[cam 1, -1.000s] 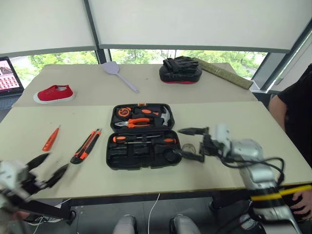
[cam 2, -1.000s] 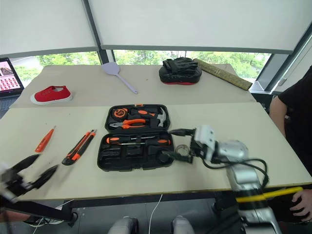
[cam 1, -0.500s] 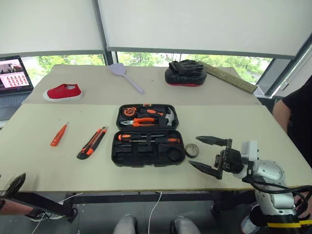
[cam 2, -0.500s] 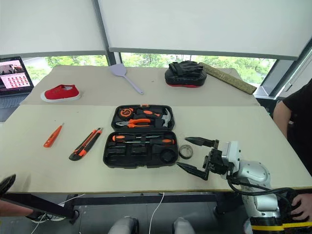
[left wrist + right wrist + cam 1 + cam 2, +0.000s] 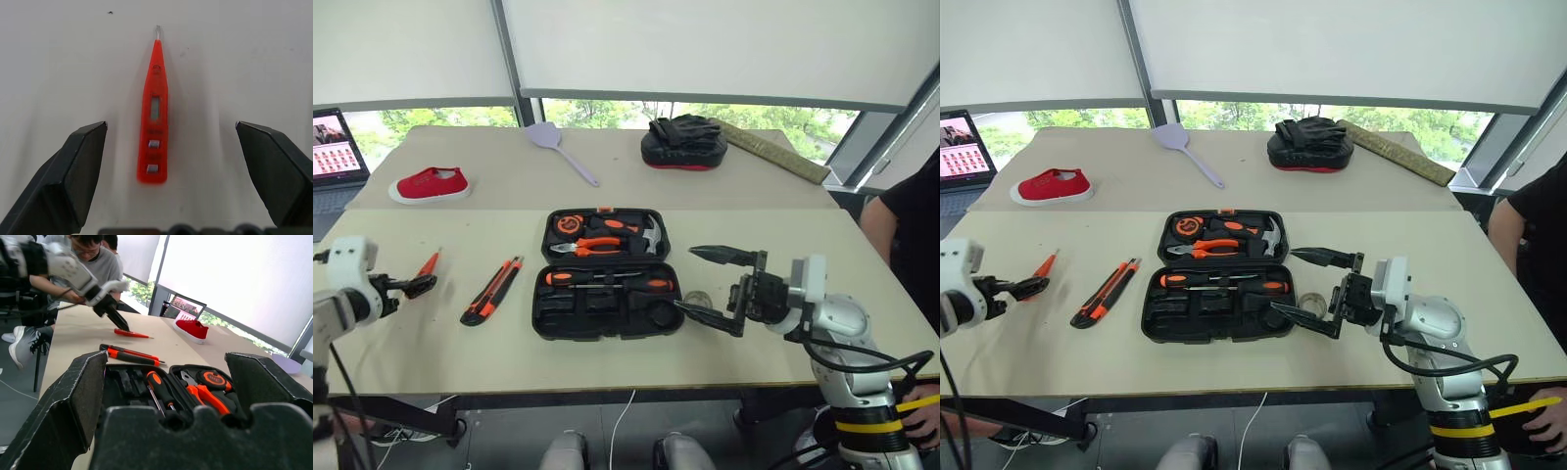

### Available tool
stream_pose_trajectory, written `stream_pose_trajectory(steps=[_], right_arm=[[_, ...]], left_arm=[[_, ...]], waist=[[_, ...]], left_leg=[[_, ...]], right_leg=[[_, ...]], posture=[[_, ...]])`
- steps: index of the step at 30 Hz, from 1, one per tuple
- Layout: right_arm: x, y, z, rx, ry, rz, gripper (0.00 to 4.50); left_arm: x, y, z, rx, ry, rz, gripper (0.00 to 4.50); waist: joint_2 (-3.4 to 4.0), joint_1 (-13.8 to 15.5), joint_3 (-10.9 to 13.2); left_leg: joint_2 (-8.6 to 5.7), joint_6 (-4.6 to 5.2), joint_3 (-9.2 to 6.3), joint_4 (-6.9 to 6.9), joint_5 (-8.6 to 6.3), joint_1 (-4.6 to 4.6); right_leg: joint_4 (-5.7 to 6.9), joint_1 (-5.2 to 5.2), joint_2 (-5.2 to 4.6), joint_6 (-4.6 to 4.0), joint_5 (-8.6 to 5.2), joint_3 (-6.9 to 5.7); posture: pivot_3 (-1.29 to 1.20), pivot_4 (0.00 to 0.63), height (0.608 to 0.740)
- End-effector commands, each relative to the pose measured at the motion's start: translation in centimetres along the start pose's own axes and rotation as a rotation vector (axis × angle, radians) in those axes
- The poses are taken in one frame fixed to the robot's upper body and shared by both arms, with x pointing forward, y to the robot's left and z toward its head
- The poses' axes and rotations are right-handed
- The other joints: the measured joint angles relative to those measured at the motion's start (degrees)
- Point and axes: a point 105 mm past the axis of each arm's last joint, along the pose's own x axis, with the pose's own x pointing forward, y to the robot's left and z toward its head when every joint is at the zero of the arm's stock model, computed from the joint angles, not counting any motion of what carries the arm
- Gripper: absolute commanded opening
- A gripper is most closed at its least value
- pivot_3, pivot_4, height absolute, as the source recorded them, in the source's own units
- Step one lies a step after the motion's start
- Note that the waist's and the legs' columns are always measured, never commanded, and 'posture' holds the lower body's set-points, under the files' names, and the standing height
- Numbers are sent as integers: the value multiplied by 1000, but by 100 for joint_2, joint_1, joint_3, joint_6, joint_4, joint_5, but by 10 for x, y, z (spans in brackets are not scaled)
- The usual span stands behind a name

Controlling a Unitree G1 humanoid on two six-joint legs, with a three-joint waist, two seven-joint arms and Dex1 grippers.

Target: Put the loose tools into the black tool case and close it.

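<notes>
The black tool case (image 5: pixel 607 315) lies open at the table's middle, with pliers, a hammer and orange-handled screwdrivers in its slots. Left of it lie an orange-and-black utility knife (image 5: pixel 491 290) and a slim orange voltage tester (image 5: pixel 428 263). My left gripper (image 5: pixel 411 286) is open just short of that tester's handle; in the left wrist view the tester (image 5: pixel 154 122) lies between the spread fingers (image 5: pixel 78 166). My right gripper (image 5: pixel 685 279) hangs open at the case's right end. A small tape ring (image 5: pixel 1309 302) rests on the table behind it.
On the far table are a red shoe (image 5: pixel 429 183), a lilac spatula (image 5: pixel 558 147), a black-and-red mitt (image 5: pixel 680 145) and a long olive roll (image 5: pixel 773 152). A laptop (image 5: pixel 328 147) stands far left. A person in black (image 5: pixel 911 225) stands at the right edge.
My left gripper has swung up from below the table's front edge and forward to the orange voltage tester. My right gripper has lifted a little beside the case and stays open.
</notes>
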Motion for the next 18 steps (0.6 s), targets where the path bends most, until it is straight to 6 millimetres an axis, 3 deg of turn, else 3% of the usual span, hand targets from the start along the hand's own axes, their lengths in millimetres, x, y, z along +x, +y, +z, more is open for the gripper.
stream_pose_trajectory(steps=[1,3,8,10,12,15,18], right_arm=[[-1,1,8,-27,-8,-4,4488],[-2,2,10,-28,-4,-9,4500],[-5,3,12,-35,13,-32,4500],[-7,4,11,-36,21,-38,4500],[-8,5,10,-37,29,-39,4500],[-13,4,9,-44,51,-38,4500],[-19,1,9,-50,76,-38,4500]], left_arm=[[10,13,-9,39,67,78,4244],[14,13,-13,43,94,74,3810],[16,13,-18,41,108,44,1911],[16,11,-7,54,13,16,1224],[13,1,18,68,-157,-69,612],[-2,-29,49,186,-357,-289,438],[-24,-72,58,362,-457,-574,438]], waist=[[-1,-21,0],[-1,-30,0],[0,-29,0],[0,-25,0],[0,-19,0],[-19,9,6],[-27,35,7]], left_leg=[[0,0,0,1,0,0],[-1,-1,0,2,-1,0],[1,-3,0,6,1,12],[1,-3,0,10,2,15],[2,-3,0,16,2,13],[5,-3,0,29,2,2],[4,-4,0,37,2,-15]], right_leg=[[-1,0,0,1,0,2],[0,1,-1,1,0,2],[14,6,-1,17,-10,3],[15,9,-2,31,-18,4],[16,9,-3,28,-17,5],[19,6,-3,0,1,2],[16,2,-10,-2,2,-6]], posture=[[0,150,740],[0,150,740],[0,150,740],[0,150,740],[0,150,740],[0,150,740],[0,150,740]])
